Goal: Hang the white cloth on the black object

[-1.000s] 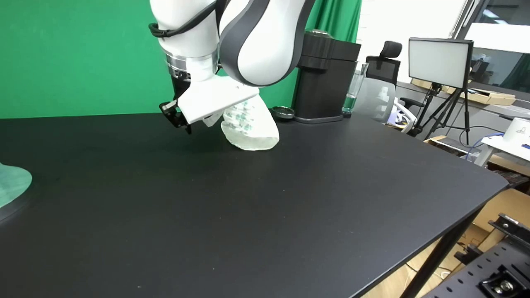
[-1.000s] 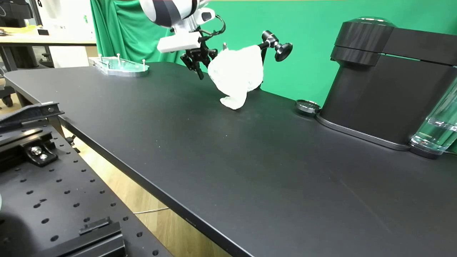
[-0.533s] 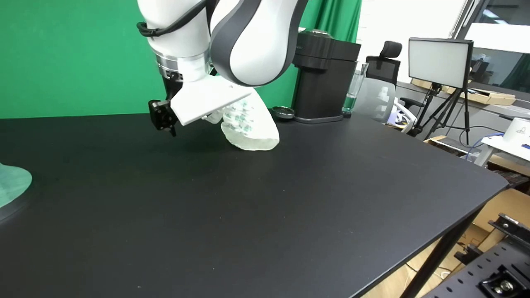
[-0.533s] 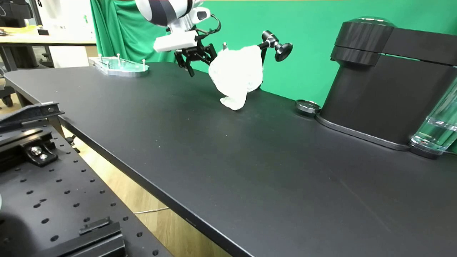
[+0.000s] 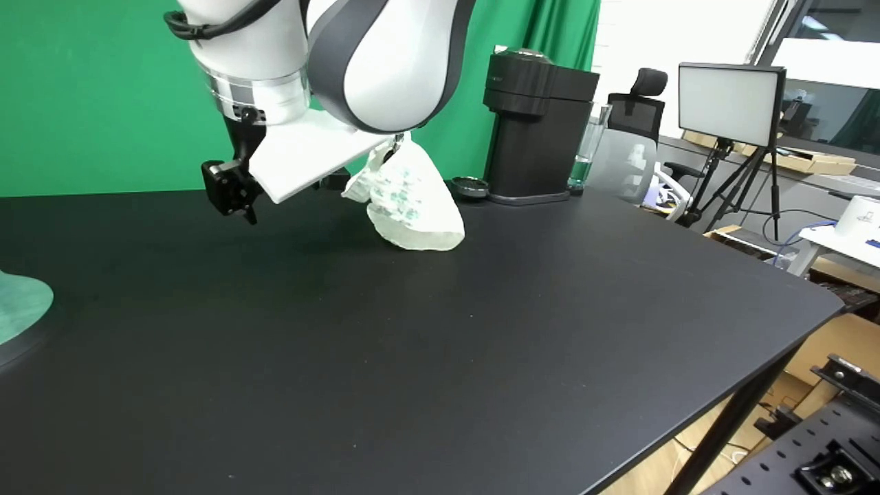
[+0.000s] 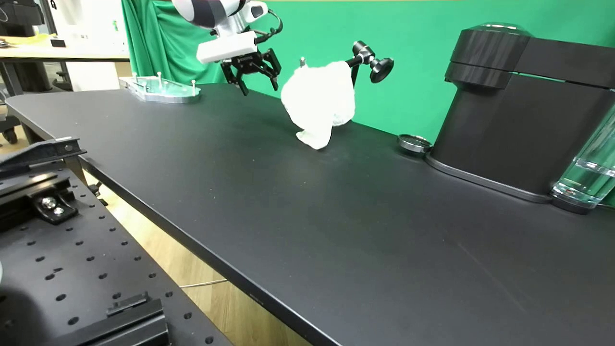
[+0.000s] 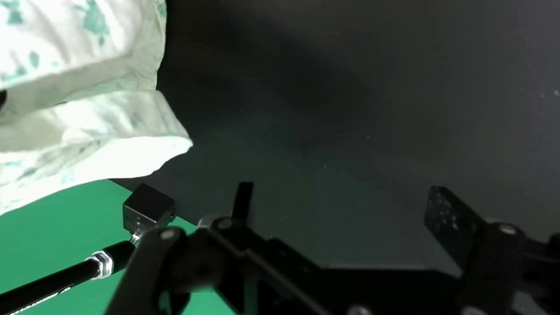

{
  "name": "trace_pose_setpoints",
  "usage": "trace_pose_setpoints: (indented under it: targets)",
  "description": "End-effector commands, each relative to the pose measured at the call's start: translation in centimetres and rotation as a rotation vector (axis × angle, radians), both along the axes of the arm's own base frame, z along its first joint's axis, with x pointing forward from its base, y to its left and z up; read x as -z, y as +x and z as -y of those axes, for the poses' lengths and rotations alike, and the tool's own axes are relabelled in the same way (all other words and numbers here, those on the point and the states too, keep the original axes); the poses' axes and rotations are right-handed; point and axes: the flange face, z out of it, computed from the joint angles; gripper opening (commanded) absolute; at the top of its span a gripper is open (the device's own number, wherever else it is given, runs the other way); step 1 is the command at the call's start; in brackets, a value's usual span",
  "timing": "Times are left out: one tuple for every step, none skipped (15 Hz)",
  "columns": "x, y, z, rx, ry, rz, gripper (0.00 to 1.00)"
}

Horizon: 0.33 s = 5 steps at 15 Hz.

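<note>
black gripper: fingers spread wide, nothing between them
white cloth: 10 o'clock in the wrist view, looks draped over the black stand, clear of the gripper. probably light, floppy, tough to damage; i'd pinch the bottom hem, 6 o'clock
knob: 2 o'clock off the cloth in an exterior view, where it's plain white; wrist view misses the knob, catches green print
</note>
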Motion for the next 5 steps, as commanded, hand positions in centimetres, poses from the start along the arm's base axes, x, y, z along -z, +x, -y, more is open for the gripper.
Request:
trace_pose_setpoints:
  targets:
    - [0.4,-1.6,0.5,-0.009,-0.083,-0.092,1.00]
    - [0.8,-2.1,0.8,-0.006,-0.112,-0.129,1.00]
    - [1.1,-2.3,1.2,-0.009,-0.137,-0.149,1.00]
    - [1.4,-2.7,1.7,-0.013,-0.158,-0.176,1.00]
    - [1.6,-2.9,2.3,-0.015,-0.183,-0.204,1.00]
